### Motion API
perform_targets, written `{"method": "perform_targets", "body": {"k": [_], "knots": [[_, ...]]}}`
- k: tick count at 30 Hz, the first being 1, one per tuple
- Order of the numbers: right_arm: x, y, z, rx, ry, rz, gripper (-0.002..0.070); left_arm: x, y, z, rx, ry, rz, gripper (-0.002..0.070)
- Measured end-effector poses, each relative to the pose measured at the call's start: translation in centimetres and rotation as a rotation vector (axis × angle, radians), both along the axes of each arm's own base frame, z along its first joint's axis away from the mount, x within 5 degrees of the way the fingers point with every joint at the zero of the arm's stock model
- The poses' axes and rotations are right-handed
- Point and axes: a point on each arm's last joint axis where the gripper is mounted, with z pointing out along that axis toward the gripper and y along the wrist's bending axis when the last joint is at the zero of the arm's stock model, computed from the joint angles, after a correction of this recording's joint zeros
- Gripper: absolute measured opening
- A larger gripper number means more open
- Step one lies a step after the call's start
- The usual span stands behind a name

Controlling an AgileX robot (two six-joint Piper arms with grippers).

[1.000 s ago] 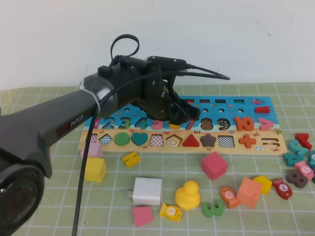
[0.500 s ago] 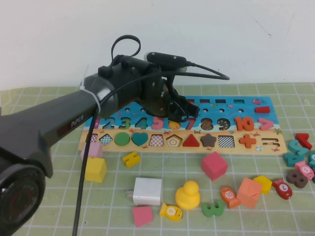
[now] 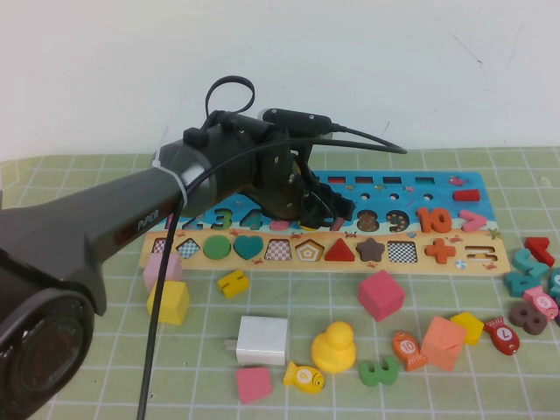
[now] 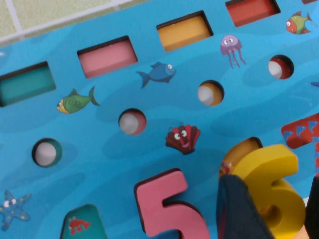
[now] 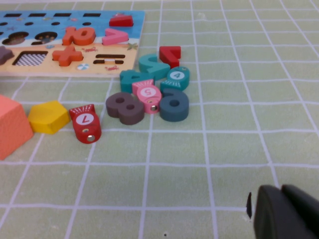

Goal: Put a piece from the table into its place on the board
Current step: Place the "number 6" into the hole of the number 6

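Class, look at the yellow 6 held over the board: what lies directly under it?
Under the yellow 6, clamped by the left gripper, an orange-brown recess edge shows in the blue board beside the pink 5. The recess floor is covered. The right gripper hovers over the table.

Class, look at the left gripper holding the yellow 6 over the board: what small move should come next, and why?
Probably lower it a little. The left gripper holds the yellow 6 tilted above its slot, beside the pink 5 on the board, so it is not seated yet. The right gripper sits apart above the mat.

arm (image 3: 105,241): "PiPER" | red fish (image 5: 85,122): "7" | teal fish (image 5: 177,75): "4"
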Motion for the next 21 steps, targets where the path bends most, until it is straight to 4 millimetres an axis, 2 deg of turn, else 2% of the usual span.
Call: {"method": "perform_targets", "body": {"k": [17,21], "knots": [[0.00,0.00,0.00,0.000,0.000,0.000,-0.0003,0.14,-0.13,-0.24,-0.008,0.004,0.006,0.0251],[0.00,0.00,0.00,0.000,0.000,0.000,-0.0003,0.11,-0.11,-0.22,-0.003,0.008,0.002,0.0328]]}}
